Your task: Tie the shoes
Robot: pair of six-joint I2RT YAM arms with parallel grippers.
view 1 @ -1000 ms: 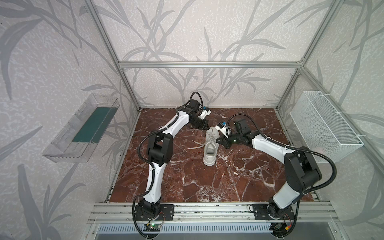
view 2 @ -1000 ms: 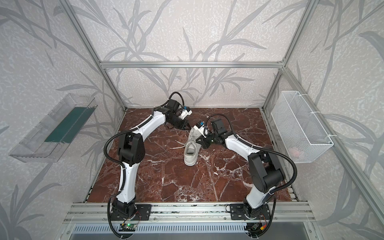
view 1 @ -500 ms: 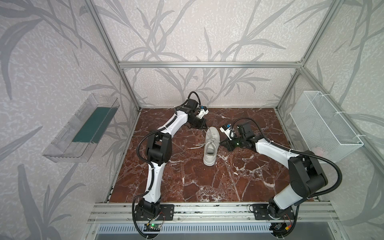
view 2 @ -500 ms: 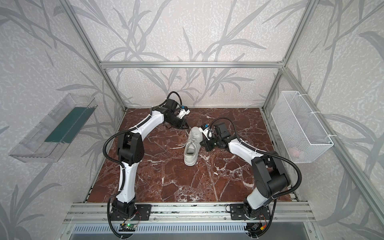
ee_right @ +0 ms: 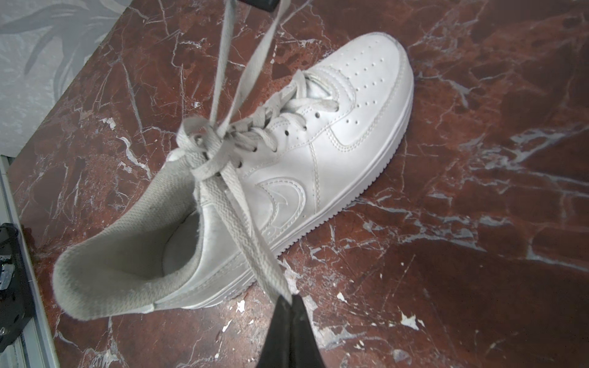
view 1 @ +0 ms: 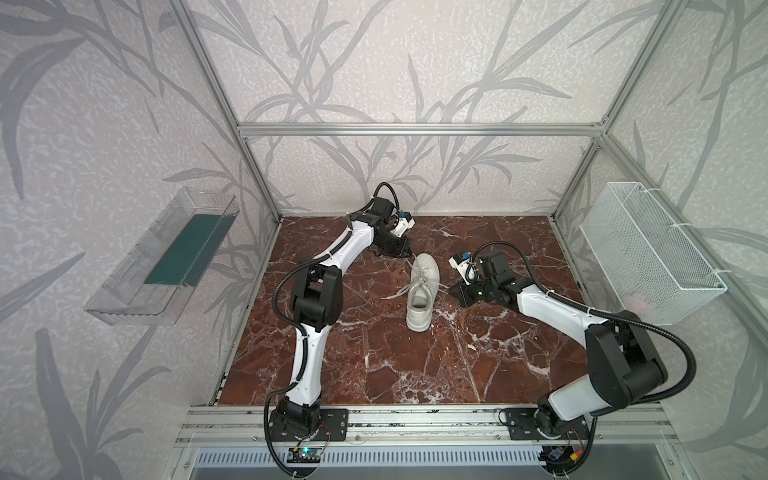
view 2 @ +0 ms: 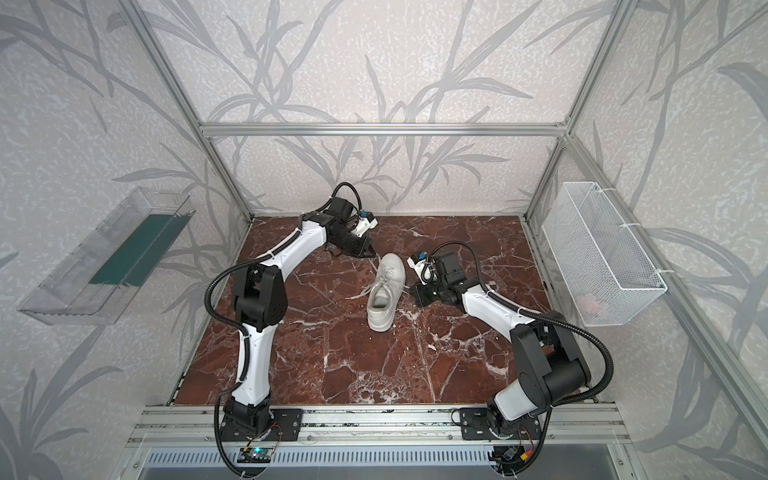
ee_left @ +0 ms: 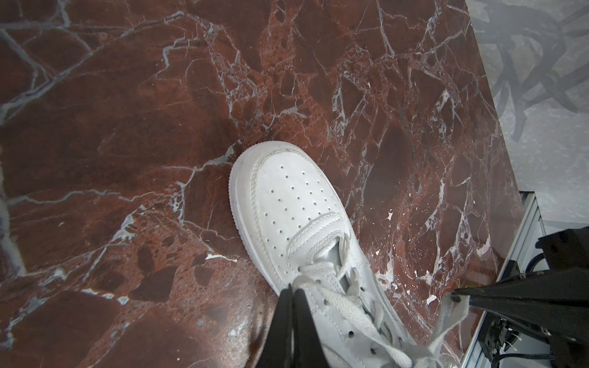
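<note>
Your white sneaker [view 1: 422, 291] sits in the middle of the bench [view 1: 374, 353], long axis front to back, toe toward the rear wall. Both arms have drawn apart over the last second, so its laces [ee_right: 242, 207] now run taut (bow cinching, I'd judge), with left jaws and right jaws each clamped shut on them.

The sneaker [view 1: 423, 272] sits in the middle of the worktop [view 1: 374, 365], toe toward the back wall. Taut laces [ee_right: 239, 223] run from its eyelets out to the left gripper [ee_left: 292, 291] and the right gripper [ee_right: 290, 299], barring both flanks. The near half of the worktop is bare between the arm bases. The far right corner is open too.
</note>
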